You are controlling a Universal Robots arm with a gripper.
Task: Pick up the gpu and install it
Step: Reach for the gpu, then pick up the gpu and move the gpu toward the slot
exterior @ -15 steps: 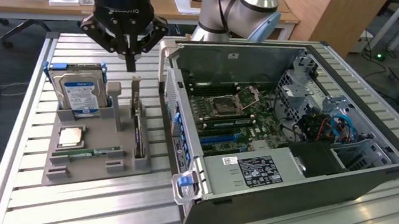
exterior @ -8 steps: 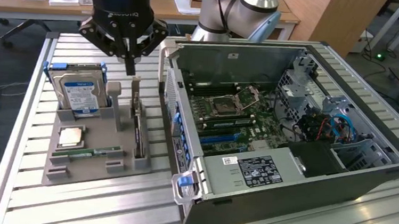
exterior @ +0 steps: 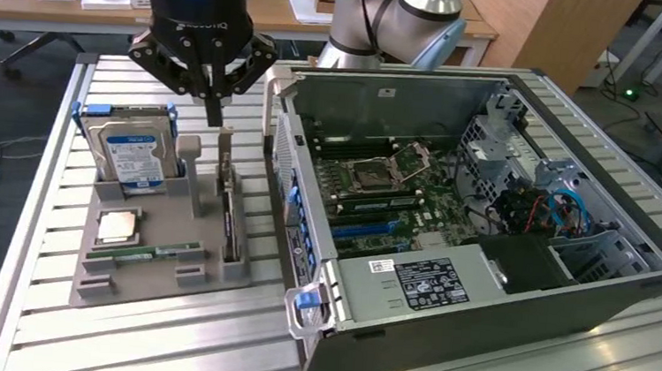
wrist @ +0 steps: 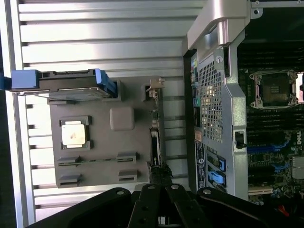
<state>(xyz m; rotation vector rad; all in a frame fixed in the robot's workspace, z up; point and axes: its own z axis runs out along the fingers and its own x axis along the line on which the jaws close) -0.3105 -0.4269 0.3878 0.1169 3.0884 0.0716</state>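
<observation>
The gpu (exterior: 230,217) is a thin dark card standing on edge in a slot of the grey holder tray (exterior: 157,283), with its pale bracket (exterior: 224,155) at the far end. My gripper (exterior: 215,116) hangs above the card's near part, fingers shut together with nothing between them and a small gap to the card. In the wrist view the gpu (wrist: 156,140) runs edge-on straight out from my gripper (wrist: 160,192). The open computer case (exterior: 470,214) lies beside the tray on the exterior view's right, with its motherboard (exterior: 384,190) exposed.
On the tray stand a silver hard drive (exterior: 133,148) in blue rails, a CPU (exterior: 119,225), a green memory stick (exterior: 142,250) and a grey post (exterior: 190,174). The case's side wall (exterior: 289,191) rises close beside the gpu. All of it rests on a slatted metal table (exterior: 117,346).
</observation>
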